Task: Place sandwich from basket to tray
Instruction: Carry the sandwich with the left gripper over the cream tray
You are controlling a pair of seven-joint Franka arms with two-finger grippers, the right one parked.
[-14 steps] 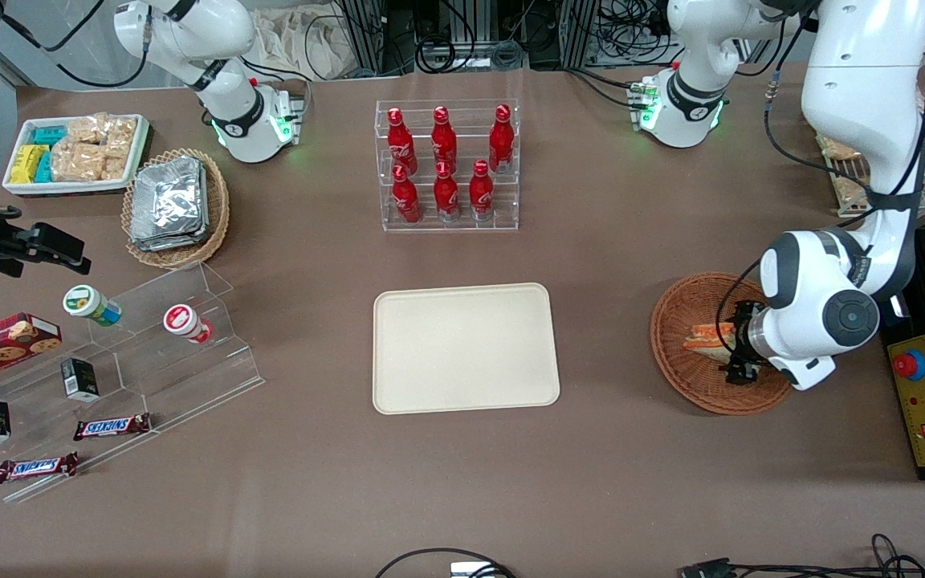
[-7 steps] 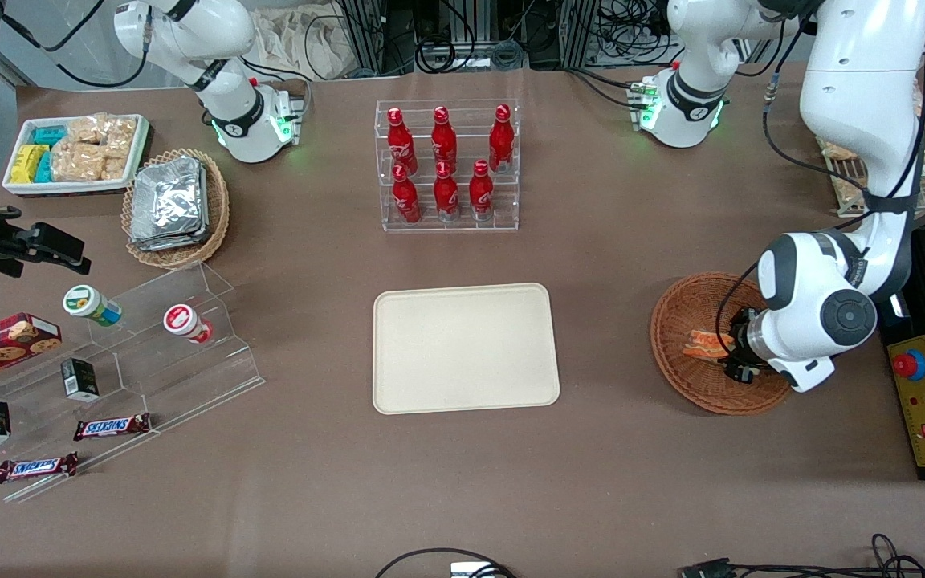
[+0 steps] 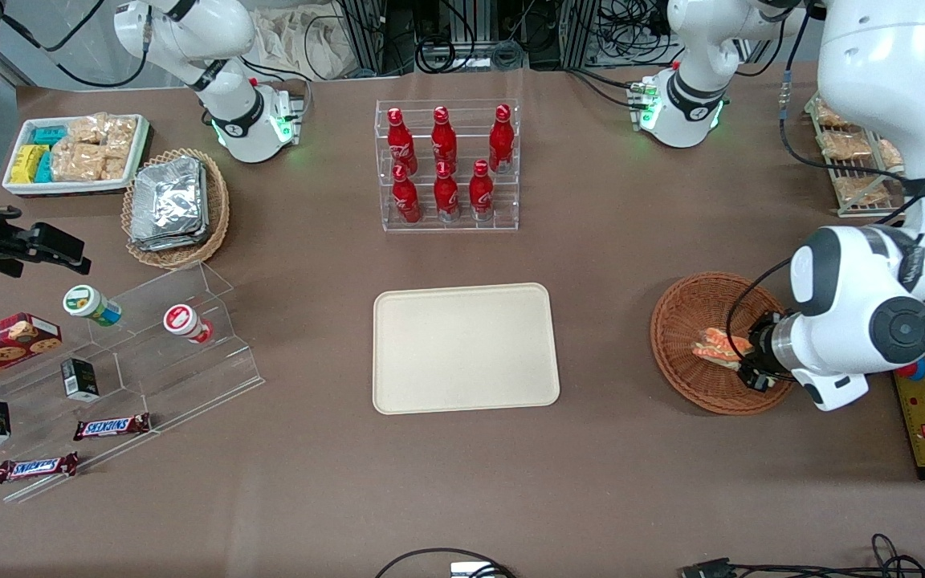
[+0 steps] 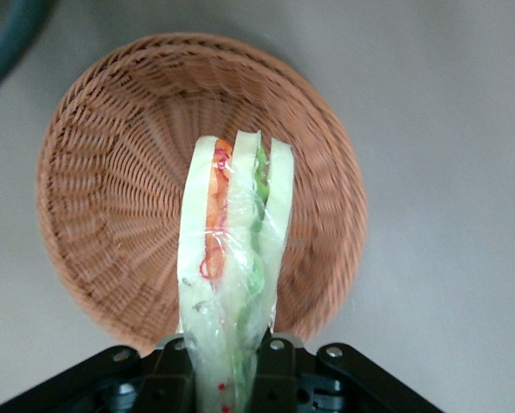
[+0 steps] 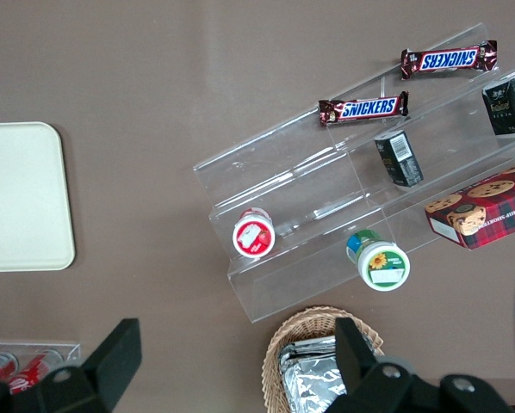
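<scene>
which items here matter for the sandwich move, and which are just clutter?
Job:
- sandwich, clamped in the gripper, raised above the basket
- basket
- tray, bare

Clutter:
- red bottles in a clear rack
- foil packets in a lighter basket
- snack packs in a white tray
- Snickers bars, cookie box by the clear steps

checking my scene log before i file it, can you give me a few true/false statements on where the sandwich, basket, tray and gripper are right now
1. The gripper is shut on the sandwich. True.
2. The sandwich lies on the cream tray. False: it is held above the reddish-brown wicker basket, and the tray bears nothing.
3. The basket under the sandwich holds no other item. True.
4. The gripper hangs over the rack of red cola bottles. False: it is over the basket, toward the working arm's end of the table.
</scene>
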